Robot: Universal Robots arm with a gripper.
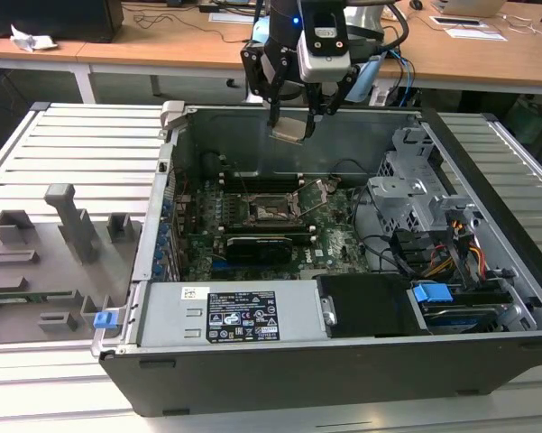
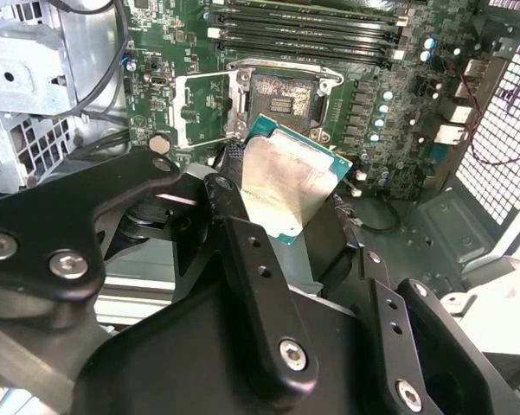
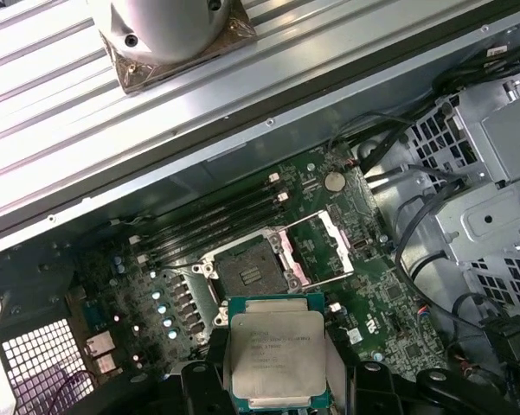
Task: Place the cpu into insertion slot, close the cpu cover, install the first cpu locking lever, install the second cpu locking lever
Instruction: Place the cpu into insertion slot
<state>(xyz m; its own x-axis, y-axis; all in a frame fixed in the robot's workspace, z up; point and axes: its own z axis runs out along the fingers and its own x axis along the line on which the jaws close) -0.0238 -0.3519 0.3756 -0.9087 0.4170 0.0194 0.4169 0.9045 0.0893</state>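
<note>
Silver-grey cpu (image 3: pixel 275 354) sits clamped in tool (image 1: pixel 294 119), held high over open PC case (image 1: pixel 252 374) w/ green board (image 1: pixel 338 244) below. Insertion slot (image 3: pixel 247 270) lies bare; cpu cover (image 3: pixel 320 251) stands flipped open beside it.

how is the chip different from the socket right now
The chip is pale silver and held up in the tool; the socket is dark and fixed in the green board. The chip looks tilted; the socket lies flat, empty, its cover open. Both are square and similar in size.
</note>
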